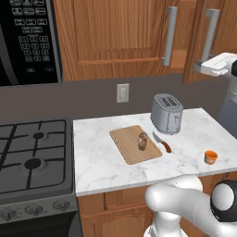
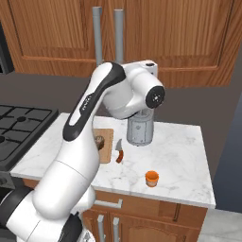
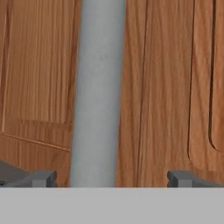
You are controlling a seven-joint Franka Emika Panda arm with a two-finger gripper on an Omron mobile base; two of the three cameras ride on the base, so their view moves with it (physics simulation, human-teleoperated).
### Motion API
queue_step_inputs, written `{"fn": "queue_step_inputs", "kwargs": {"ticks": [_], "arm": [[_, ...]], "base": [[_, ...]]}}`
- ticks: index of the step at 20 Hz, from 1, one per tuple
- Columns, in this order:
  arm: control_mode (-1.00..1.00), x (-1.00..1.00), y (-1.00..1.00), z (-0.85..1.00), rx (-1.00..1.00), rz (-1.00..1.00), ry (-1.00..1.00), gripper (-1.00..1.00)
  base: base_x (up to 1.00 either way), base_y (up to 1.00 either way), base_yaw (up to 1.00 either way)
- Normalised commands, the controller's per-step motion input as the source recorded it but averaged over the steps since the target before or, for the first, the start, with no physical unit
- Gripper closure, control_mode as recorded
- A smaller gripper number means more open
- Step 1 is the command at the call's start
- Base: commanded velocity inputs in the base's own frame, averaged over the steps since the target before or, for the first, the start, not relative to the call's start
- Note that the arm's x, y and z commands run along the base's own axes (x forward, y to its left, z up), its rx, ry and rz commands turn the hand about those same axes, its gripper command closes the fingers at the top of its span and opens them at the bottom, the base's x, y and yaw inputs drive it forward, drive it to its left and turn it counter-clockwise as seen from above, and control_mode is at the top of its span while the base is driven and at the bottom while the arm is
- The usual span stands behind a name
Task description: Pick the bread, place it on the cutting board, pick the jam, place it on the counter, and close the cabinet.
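The bread (image 1: 142, 141) lies on the cutting board (image 1: 129, 148), also seen past the arm as bread (image 2: 99, 141) on the cutting board (image 2: 107, 144). The orange jam (image 1: 210, 157) stands on the counter (image 1: 102, 162) near its front right; in the right base view the jam (image 2: 151, 178) is near the counter's (image 2: 179, 160) front edge. My gripper (image 3: 111, 178) is open and up against the cabinet (image 3: 166, 87). The door's grey bar handle (image 3: 98, 92) runs between the fingertips (image 3: 41, 178), left of middle. The right cabinet door (image 1: 196, 41) looks slightly ajar.
A silver toaster (image 1: 166, 113) stands behind the board and an orange-handled knife (image 1: 163, 143) lies beside it. A stove (image 1: 32, 157) adjoins the counter's left, with a microwave (image 1: 28, 39) above. The left door's handle (image 1: 170, 36) hangs close by.
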Motion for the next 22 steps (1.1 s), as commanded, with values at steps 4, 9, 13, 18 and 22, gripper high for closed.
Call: {"fn": "queue_step_inputs", "kwargs": {"ticks": [4, 9, 13, 18, 22], "arm": [[-1.00, 0.34, 0.24, 0.00, 0.00, -0.04, 0.00, -1.00], [-1.00, 0.38, 0.24, 0.00, 0.00, -0.04, 0.00, -1.00], [-1.00, 0.34, 0.12, 0.00, 0.00, -0.05, -0.01, -1.00], [-1.00, 0.34, 0.05, 0.00, 0.00, -0.04, -0.02, -1.00], [-1.00, 0.29, 0.00, 0.00, 0.00, -0.02, -0.02, -1.00]], "base": [[0.00, 0.00, 0.00], [0.00, 0.00, 0.00], [0.00, 0.00, 0.00], [0.00, 0.00, 0.00], [0.00, 0.00, 0.00]]}}
